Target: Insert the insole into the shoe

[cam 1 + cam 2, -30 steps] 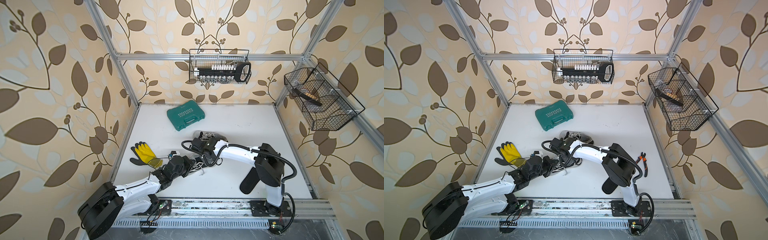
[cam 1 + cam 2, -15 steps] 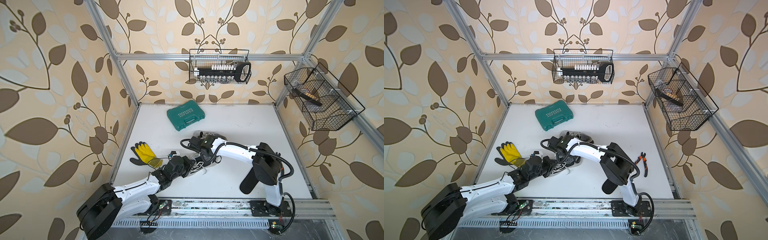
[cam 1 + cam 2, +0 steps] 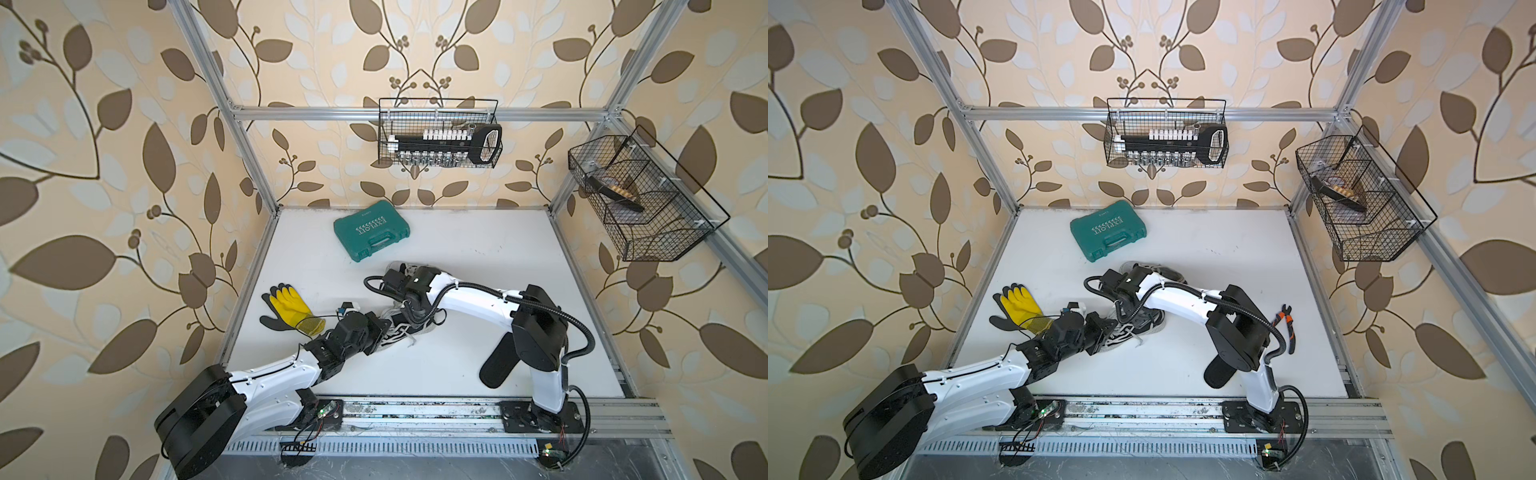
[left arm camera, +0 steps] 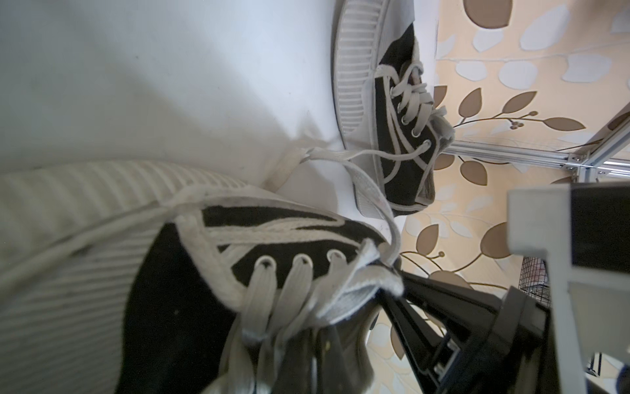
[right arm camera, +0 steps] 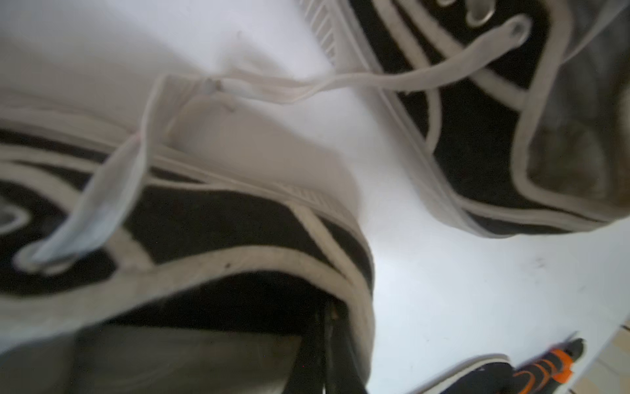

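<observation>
Nearest you, the insole [image 3: 496, 364] lies flat on the worktop [image 3: 478, 249] beside the right arm's [image 3: 478, 299] base, outside the shoe and well apart from both sets of jaws; both top views show it there.

A little further in, the black-and-white shoe [image 3: 397, 334] sits between your two arms. The left arm [image 3: 270, 374] reaches it from the toe and lace side. In the left wrist view its jaws look pressed together right at the tongue and laces of the shoe [image 4: 204, 307], but you cannot tell whether any cloth is caught between them. The right arm comes down at the heel end. In the right wrist view its jaws are pressed together just inside the collar of the shoe [image 5: 221, 225], against the heel wall. Again, a pinch on the rim cannot be confirmed.

The yellow glove [image 3: 289, 309] lies by the left edge, and orange-handled pliers [image 3: 1287, 324] lie by the right.

Just behind the right wrist rests a second shoe [image 3: 397, 264]. Beyond it is the teal case [image 3: 371, 230], lid closed. A wire basket [image 3: 388, 120] hangs on the back wall, and another basket [image 3: 665, 245] hangs on the right wall.
</observation>
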Controlling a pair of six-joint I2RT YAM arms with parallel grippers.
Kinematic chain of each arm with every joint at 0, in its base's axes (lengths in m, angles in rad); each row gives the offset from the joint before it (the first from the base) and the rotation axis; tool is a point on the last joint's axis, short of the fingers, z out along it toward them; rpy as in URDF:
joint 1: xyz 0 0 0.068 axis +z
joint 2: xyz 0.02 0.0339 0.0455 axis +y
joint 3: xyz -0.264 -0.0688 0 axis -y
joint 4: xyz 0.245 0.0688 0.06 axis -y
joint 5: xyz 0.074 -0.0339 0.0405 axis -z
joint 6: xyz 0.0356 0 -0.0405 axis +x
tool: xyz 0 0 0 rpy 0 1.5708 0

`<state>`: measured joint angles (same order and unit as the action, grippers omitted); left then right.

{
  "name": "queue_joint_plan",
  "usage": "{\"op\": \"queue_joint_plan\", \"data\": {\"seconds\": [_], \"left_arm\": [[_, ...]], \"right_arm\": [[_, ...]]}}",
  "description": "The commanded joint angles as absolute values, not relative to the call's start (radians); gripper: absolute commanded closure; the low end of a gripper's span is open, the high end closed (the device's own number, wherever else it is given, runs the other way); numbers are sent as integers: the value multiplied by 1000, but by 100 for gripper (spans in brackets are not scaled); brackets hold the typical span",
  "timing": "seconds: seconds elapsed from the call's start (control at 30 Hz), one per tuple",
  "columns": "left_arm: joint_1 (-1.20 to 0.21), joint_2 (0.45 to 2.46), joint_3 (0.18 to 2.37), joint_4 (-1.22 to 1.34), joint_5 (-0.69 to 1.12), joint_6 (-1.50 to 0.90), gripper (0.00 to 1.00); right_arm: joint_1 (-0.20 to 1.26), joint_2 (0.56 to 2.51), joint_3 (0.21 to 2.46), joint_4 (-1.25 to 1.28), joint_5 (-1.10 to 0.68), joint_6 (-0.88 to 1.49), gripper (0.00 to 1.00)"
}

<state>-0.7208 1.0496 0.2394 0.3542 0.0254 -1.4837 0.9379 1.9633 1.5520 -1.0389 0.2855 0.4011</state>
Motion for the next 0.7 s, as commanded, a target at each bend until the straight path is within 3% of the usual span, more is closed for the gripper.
{"op": "queue_joint_plan", "data": {"seconds": [0.0, 0.13, 0.33, 0.53, 0.67], "left_arm": [[-723, 1052, 239, 323, 25, -1465, 100], [-723, 1053, 245, 319, 22, -1462, 100], [-723, 1060, 254, 317, 28, -1457, 100], [-723, 1086, 272, 331, 39, -1444, 100], [-724, 1100, 294, 319, 51, -1430, 100]], "right_arm": [[903, 1960, 1445, -995, 69, 414, 100], [866, 2027, 1429, -993, 36, 383, 100], [876, 1896, 1519, -1087, 5, 370, 100], [866, 1942, 1258, -632, -191, 516, 100], [870, 1936, 1284, -651, -160, 528, 100]]}}
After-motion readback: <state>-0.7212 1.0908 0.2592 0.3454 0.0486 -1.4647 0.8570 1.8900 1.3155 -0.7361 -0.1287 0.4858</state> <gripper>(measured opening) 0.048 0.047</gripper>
